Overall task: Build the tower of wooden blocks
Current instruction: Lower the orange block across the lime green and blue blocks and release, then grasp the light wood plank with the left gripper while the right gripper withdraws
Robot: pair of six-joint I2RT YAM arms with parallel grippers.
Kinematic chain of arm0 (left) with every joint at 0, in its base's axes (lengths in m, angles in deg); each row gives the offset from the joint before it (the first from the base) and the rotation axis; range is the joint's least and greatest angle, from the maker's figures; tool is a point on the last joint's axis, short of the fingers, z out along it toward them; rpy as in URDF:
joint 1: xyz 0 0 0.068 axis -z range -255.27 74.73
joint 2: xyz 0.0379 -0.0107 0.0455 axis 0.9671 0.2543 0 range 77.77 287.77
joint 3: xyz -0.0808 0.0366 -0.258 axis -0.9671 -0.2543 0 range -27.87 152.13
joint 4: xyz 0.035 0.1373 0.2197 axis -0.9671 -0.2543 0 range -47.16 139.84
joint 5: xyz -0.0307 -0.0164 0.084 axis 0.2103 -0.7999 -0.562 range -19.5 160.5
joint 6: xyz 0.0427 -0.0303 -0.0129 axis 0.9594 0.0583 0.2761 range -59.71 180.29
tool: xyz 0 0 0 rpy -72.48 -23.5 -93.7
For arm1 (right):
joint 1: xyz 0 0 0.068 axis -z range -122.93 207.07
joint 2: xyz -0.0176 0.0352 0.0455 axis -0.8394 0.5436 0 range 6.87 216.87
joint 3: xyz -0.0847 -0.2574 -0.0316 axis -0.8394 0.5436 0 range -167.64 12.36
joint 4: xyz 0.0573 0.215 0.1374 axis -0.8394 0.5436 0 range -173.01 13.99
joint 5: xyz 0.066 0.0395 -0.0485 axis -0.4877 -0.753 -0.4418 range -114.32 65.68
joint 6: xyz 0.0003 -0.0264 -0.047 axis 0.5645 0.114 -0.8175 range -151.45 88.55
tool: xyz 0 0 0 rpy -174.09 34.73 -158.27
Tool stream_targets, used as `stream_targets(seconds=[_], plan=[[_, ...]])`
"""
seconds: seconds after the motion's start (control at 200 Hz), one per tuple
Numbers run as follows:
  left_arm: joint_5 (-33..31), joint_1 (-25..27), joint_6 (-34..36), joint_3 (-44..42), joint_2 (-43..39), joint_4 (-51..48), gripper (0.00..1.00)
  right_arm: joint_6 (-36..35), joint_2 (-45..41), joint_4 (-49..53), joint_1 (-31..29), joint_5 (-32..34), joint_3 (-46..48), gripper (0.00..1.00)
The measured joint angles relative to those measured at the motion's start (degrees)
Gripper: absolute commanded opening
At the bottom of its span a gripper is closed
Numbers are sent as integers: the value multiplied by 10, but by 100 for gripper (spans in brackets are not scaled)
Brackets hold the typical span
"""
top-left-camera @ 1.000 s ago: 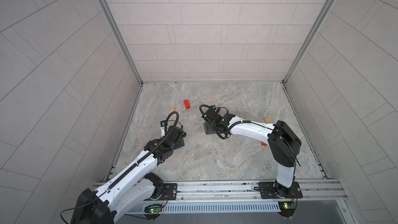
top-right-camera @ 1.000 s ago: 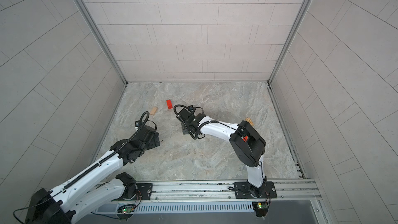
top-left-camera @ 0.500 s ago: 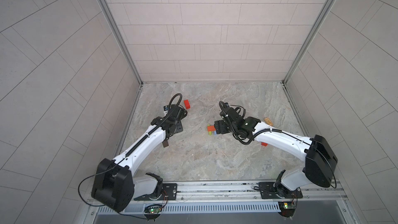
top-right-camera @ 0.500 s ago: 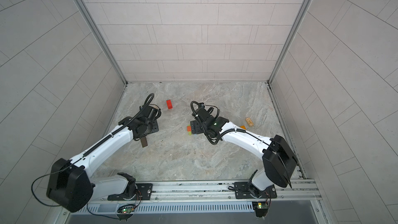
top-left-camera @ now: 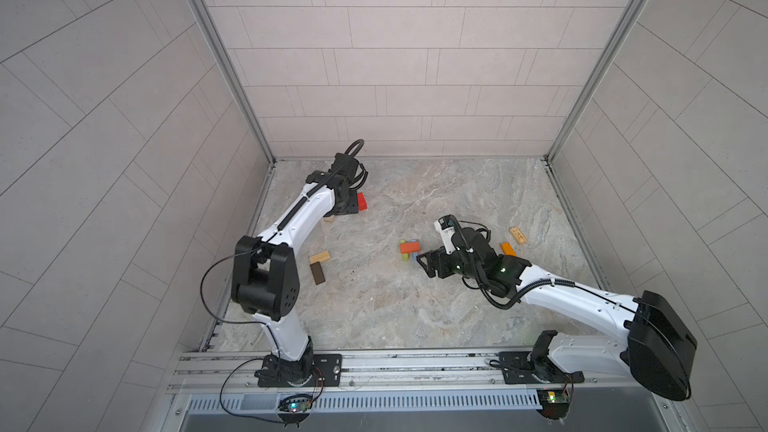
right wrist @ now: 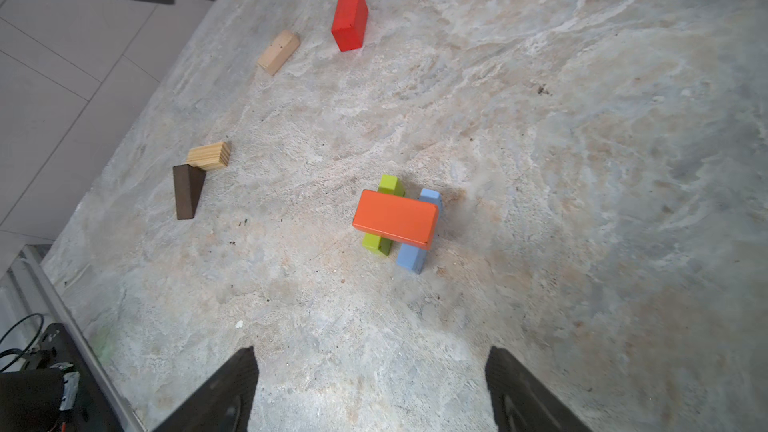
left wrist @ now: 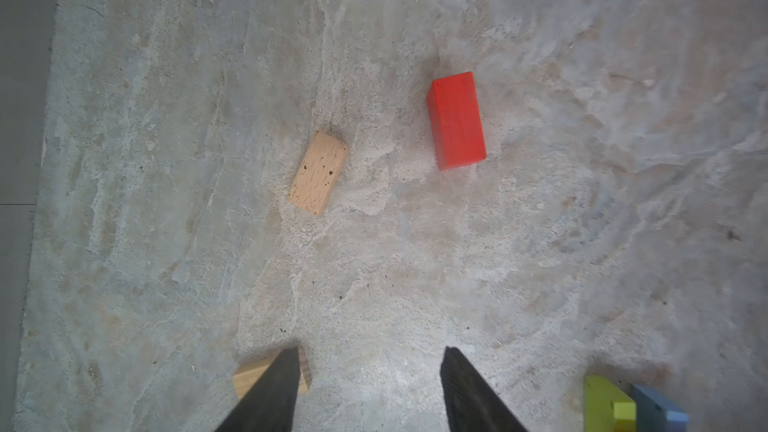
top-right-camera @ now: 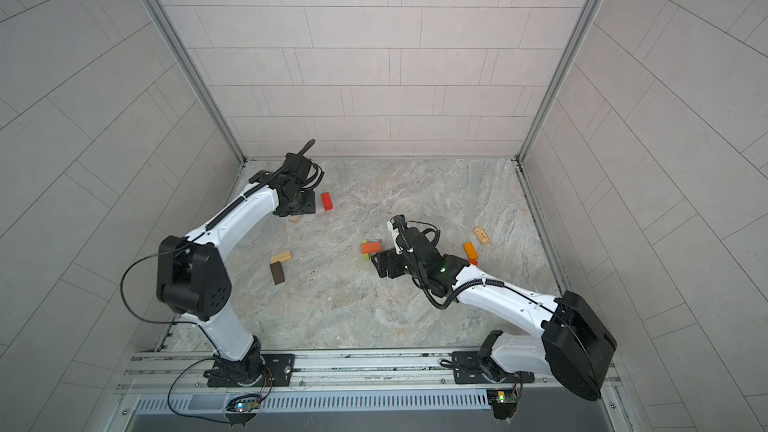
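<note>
The right gripper [right wrist: 372, 353] hangs open and empty just short of the tower [top-left-camera: 409, 248], an orange wooden brick [right wrist: 395, 218] across a lime green bar [right wrist: 390, 185] and a light blue bar [right wrist: 411, 257] on the marbled desk [right wrist: 582, 160]. Farther back, the left gripper [left wrist: 370, 351], open and empty, hangs near a red wooden brick [left wrist: 457, 120].

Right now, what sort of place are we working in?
Probably a lab robot cell, not a home: tiled walls box in a stone-look tabletop, and an aluminium rail at its front edge carries both arm bases.
</note>
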Motion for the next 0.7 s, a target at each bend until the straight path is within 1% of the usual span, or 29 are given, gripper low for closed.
stream_targets(seconds=[0.135, 0.275, 0.435, 0.701], plan=[[-6, -19, 30, 23, 76, -12, 66, -2, -10, -40, 8, -26, 28, 87], [-5, -37, 56, 28, 129, -18, 70, -7, -10, -69, 15, -53, 56, 87], [9, -56, 87, 46, 161, -14, 75, -5, -10, -94, 19, -80, 86, 87], [40, -98, 139, 94, 200, -1, 76, 7, 5, -142, 19, -112, 92, 87]])
